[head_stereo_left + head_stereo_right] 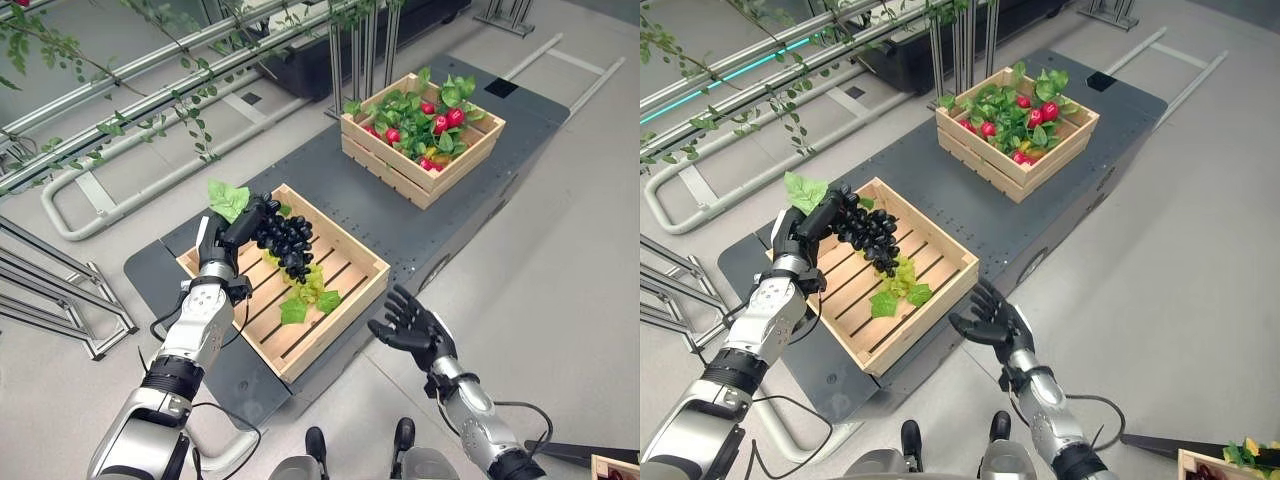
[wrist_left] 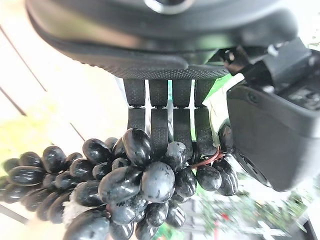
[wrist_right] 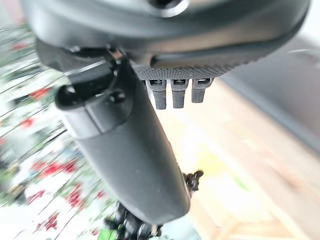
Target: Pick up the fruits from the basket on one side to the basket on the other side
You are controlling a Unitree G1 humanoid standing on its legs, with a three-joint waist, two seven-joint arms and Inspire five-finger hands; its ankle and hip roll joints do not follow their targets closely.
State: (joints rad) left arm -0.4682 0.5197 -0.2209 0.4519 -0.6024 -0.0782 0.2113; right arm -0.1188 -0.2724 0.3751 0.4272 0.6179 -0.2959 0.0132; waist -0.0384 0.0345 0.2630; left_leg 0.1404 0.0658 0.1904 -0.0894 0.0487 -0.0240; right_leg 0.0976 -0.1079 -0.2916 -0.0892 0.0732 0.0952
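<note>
Dark grape bunch [image 1: 285, 238] hung from the left hand [image 1: 232, 229], clamped at its stem end over the near crate [image 1: 350, 290]; soft, loose berries wanted holding there. Right hand [image 1: 410, 325] hovered, fingers spread.

At frame left, the left hand [image 1: 805, 232] grips black grapes [image 1: 868, 232] above the near crate [image 1: 940, 283]; the right hand [image 1: 990, 322] hangs open at lower centre.
</note>
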